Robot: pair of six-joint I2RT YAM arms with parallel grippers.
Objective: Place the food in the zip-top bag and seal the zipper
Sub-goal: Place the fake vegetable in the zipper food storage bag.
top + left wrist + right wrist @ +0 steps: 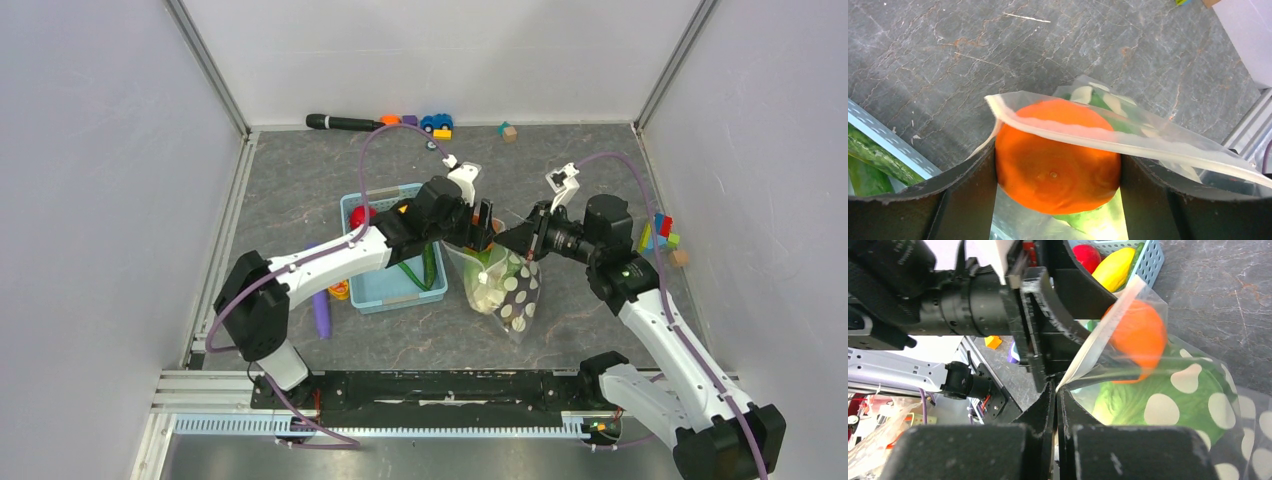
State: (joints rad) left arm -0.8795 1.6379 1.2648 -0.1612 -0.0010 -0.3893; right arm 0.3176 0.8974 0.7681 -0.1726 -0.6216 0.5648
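Left fingers [973,200] grip orange piece [1058,160] at bag [1168,150] mouth.

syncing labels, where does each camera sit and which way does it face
Top external: above and behind the bases, looking down at the table; both arms show, meeting at the zip-top bag.
Left wrist: on the left gripper, looking down at the bag mouth; its fingers clamp the orange piece.
Right wrist: on the right gripper, facing the left gripper; its jaws pinch the bag's edge.
Both wrist views share the orange piece and bag.
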